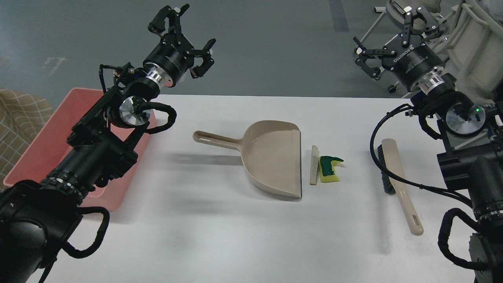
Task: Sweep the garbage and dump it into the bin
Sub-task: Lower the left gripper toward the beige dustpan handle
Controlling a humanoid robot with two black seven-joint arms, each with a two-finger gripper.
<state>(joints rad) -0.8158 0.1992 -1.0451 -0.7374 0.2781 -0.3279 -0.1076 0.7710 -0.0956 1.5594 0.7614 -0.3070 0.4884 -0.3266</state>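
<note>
The garbage lies mid-table: a yellow sponge (329, 169) with a dark green scrub face, and beside its left edge a white bread slice (314, 164) with tan crust. Just left of them a beige dustpan (272, 157) rests with its mouth facing them and its handle pointing left. The pink bin (39, 153) sits at the table's left end, partly hidden by my left arm. Raised above the bin's far end, my left gripper (184, 37) is open and holds nothing. My right gripper (393, 37) hangs open and empty above the table's far right corner.
A beige hand brush (397, 179) with dark bristles lies on the right side of the white table (220, 236), handle toward the front edge. Black cables loop off both arms. White frames and carts stand on the floor behind the far right corner.
</note>
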